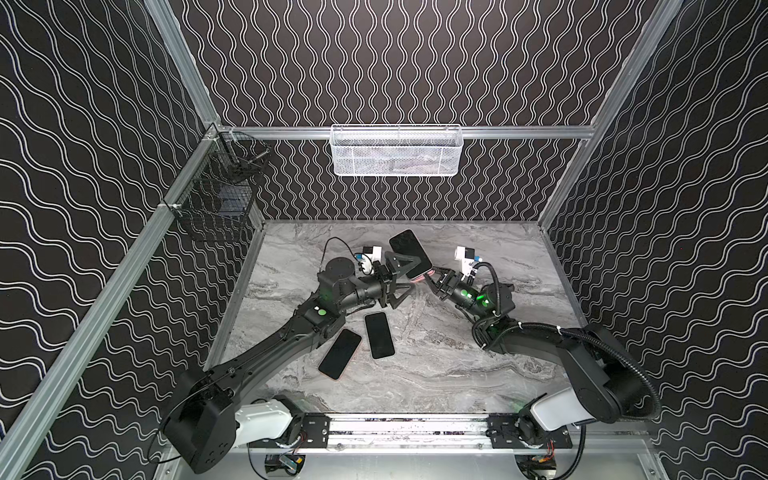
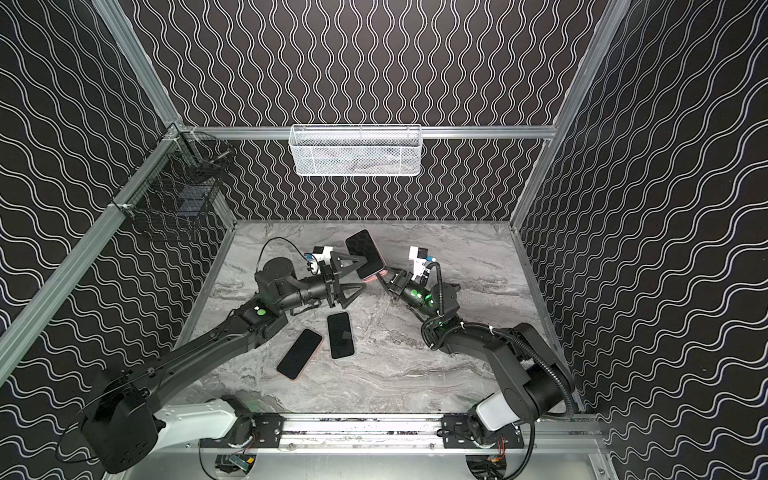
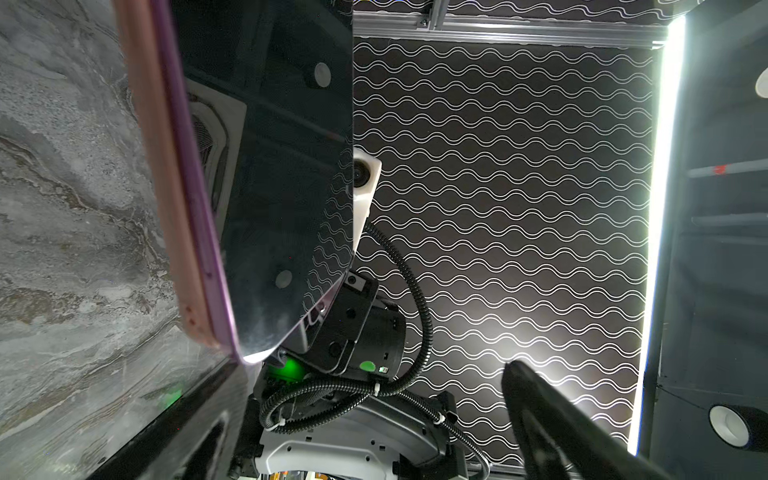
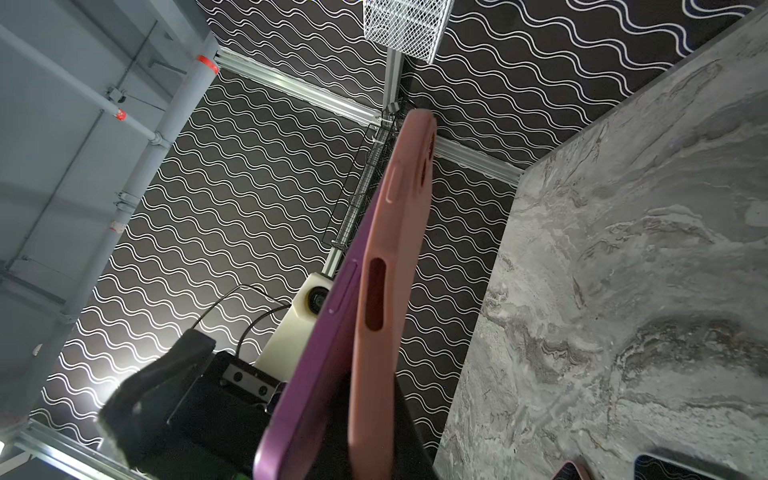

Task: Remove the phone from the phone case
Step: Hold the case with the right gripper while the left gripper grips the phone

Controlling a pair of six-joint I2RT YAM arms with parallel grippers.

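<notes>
A dark-screened phone (image 1: pixel 409 249) (image 2: pixel 363 249) in a pink phone case (image 1: pixel 420 277) is held tilted above the marble table. My right gripper (image 1: pixel 428 279) (image 2: pixel 384 277) is shut on the case at its near corner. In the right wrist view the purple phone edge (image 4: pixel 324 353) and the pink case (image 4: pixel 390 291) gape apart near the jaws, with a black finger between them. My left gripper (image 1: pixel 415 274) (image 2: pixel 365 273) stands wide open around the phone's lower end. One finger crosses the screen. In the left wrist view the screen (image 3: pixel 270 166) sits beside one finger (image 3: pixel 166 436), not gripped.
Two more phones (image 1: pixel 340 353) (image 1: pixel 379 335) lie face up on the table in front of the left arm. A white mesh basket (image 1: pixel 395 151) hangs on the back wall. A black wire basket (image 1: pixel 220 195) hangs at the left corner.
</notes>
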